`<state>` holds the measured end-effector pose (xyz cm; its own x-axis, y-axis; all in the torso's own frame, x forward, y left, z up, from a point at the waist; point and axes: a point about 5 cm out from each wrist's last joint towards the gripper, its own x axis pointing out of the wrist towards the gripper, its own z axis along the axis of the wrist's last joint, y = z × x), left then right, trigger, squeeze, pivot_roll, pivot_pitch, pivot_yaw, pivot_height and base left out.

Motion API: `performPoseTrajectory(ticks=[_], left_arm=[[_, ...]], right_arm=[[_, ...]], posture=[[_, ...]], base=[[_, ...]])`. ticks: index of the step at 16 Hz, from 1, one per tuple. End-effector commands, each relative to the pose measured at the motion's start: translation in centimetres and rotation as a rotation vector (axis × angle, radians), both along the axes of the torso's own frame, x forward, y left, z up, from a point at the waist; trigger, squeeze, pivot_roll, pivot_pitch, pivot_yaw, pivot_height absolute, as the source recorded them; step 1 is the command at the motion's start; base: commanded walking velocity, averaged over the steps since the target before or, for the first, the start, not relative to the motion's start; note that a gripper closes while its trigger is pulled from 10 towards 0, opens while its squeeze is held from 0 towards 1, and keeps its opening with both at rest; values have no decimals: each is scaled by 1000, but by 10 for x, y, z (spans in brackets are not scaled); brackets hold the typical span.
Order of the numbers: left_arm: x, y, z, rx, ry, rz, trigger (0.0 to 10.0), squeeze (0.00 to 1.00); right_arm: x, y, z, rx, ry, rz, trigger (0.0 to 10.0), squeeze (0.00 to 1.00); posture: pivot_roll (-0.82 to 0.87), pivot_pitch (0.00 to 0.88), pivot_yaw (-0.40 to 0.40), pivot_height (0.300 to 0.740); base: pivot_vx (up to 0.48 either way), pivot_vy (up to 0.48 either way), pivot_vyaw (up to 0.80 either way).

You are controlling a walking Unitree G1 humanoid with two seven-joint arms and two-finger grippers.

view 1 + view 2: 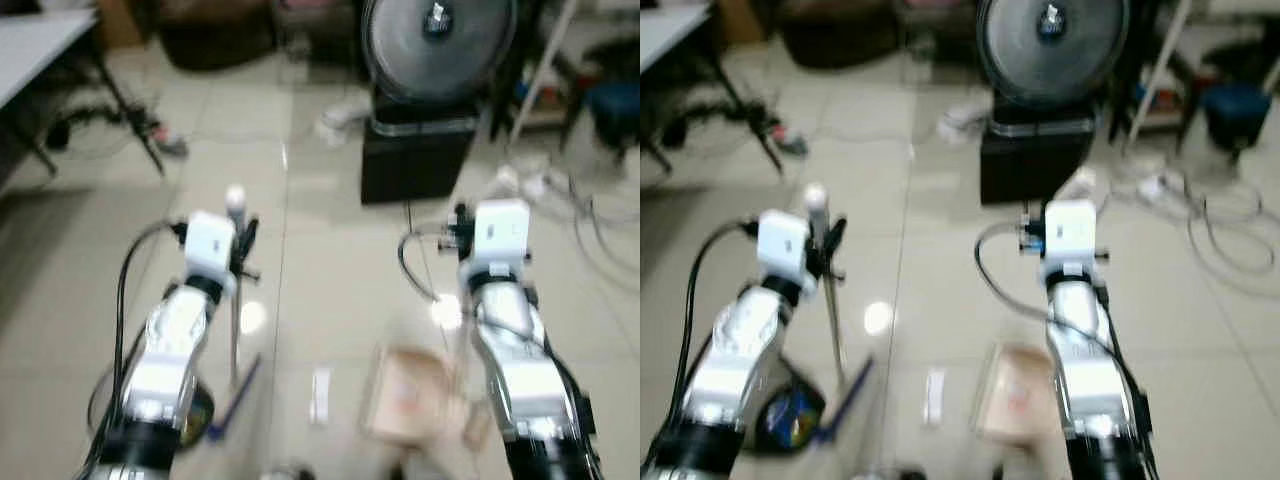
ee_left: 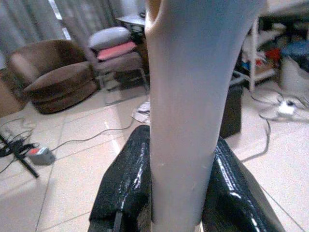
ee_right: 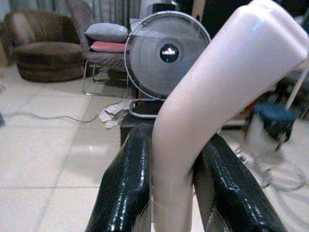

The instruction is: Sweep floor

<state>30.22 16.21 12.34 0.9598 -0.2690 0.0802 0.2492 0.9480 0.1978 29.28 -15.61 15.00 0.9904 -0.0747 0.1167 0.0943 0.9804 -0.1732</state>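
Left eye view showed the left gripper (image 1: 240, 235) clenched on the broom handle (image 1: 235, 300), whose long axis ran almost upright down toward a blue head (image 1: 235, 400) at about 6 o'clock from that gripper. The right gripper (image 1: 462, 228) grasped the pale dustpan handle (image 3: 203, 121), with what appeared to be the tan dustpan (image 1: 410, 395) on the floor tiles (image 1: 330, 270) at roughly 7 o'clock from it. A small white scrap (image 1: 320, 393) lay between broom head and pan, so the sweep would run from the left arm's side toward the right. Motion blur obscured the pan's rim and contents. The fan (image 1: 437, 40) stood at 12 o'clock, well apart.
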Motion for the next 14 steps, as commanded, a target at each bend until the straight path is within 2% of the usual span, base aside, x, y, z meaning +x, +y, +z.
performPoseTrajectory(ticks=[1,4,8,10,11,14], left_arm=[[-1,-8,5,8,-26,-37,10000,0],[2,-8,5,17,-27,-28,10000,0],[12,0,4,-28,-47,87,10000,0],[14,-3,7,-42,-62,92,10000,0],[16,-6,10,-45,-89,92,10000,0],[16,-7,12,-57,-102,93,10000,0]], right_arm=[[-2,-9,3,-19,-11,-20,10000,0],[0,-10,2,-8,-39,15,10000,0],[8,-11,6,-28,-125,22,10000,0],[14,-9,10,-36,-147,63,10000,0],[20,-4,13,-72,-173,107,10000,0],[22,-2,15,-82,-186,128,10000,0]], posture=[[-12,116,96,740],[-7,142,93,740],[19,224,81,740],[25,247,80,740],[24,277,72,740],[26,288,67,740]], base=[[0,0,0],[0,0,0],[0,0,0],[0,0,0],[0,0,0],[0,0,0]])
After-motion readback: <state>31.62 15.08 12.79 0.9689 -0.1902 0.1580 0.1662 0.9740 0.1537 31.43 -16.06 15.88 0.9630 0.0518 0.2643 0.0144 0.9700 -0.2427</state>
